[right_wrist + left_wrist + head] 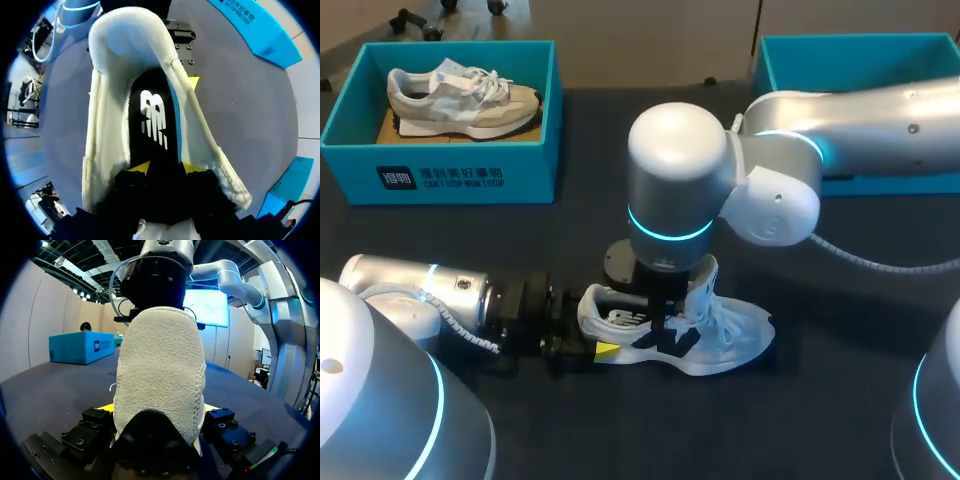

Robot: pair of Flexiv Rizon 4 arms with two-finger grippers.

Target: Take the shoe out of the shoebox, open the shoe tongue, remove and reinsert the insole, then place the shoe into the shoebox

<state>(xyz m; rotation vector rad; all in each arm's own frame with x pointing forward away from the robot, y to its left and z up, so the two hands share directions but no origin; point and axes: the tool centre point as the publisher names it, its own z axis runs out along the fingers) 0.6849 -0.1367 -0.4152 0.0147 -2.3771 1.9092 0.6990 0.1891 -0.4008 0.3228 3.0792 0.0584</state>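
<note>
The teal shoebox (450, 175) stands at the counter's (840, 330) far left with a beige sneaker (460, 95) lying in it. The white shoe (730, 335) of the task is out on the counter near the middle, on its sole, toe toward the right.

My left arm lies low over the counter, coming in from the left and level with the shoe. The left gripper (158, 410) has its fingers on either side of the heel, clamping it from both sides with the yellow tips just showing past the heel cup.

The step in hand looks like the insole work. The collar gapes open, and the black insole (152, 120) lies along the inside of the shoe, its front end rising toward the right gripper (166, 169).

My right arm reaches in from the right past the middle, and its wrist points straight down over the shoe's mouth. Its fingers stand narrow and appear to pinch that raised end of the insole.

I cannot tell whether the insole is coming out or going back in. Either way the next move calls for a slow slide along the shoe's length, with the left fingers pinning the heel so the shoe does not lift or twist.

A second teal box (790, 55) sits at the far right, partly behind the right arm.
</note>
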